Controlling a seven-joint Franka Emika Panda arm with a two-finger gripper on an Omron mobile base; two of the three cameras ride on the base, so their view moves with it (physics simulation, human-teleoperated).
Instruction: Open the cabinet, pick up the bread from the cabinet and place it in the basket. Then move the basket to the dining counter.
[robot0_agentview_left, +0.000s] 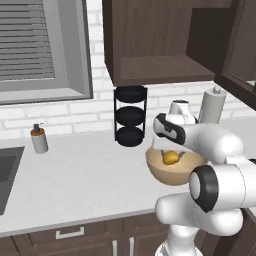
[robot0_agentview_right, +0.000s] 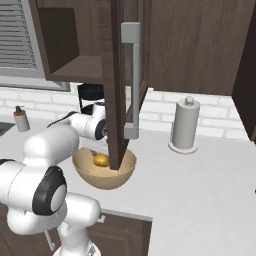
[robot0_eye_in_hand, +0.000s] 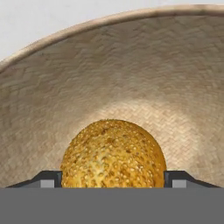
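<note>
I'm seeing the bread (robot0_eye_in_hand: 113, 154) held up off the woven floor of the basket (robot0_eye_in_hand: 131, 65), right between my gripper (robot0_eye_in_hand: 113, 178) fingertips (robot0_eye_in_hand: 48, 178), which are closed on it from either side. From the left base view the bread (robot0_agentview_left: 170, 158) is hanging in the gripper inside the basket (robot0_agentview_left: 172, 175) on the grey counter (robot0_agentview_left: 90, 180), just right of the black rack (robot0_agentview_left: 130, 116). The cabinet (robot0_agentview_right: 118, 85) door is hanging open over the basket (robot0_agentview_right: 104, 173).

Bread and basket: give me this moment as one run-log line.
cabinet: door open | bread: in basket | gripper: closed on bread, holding it | basket: on kitchen counter, not yet moved
</note>
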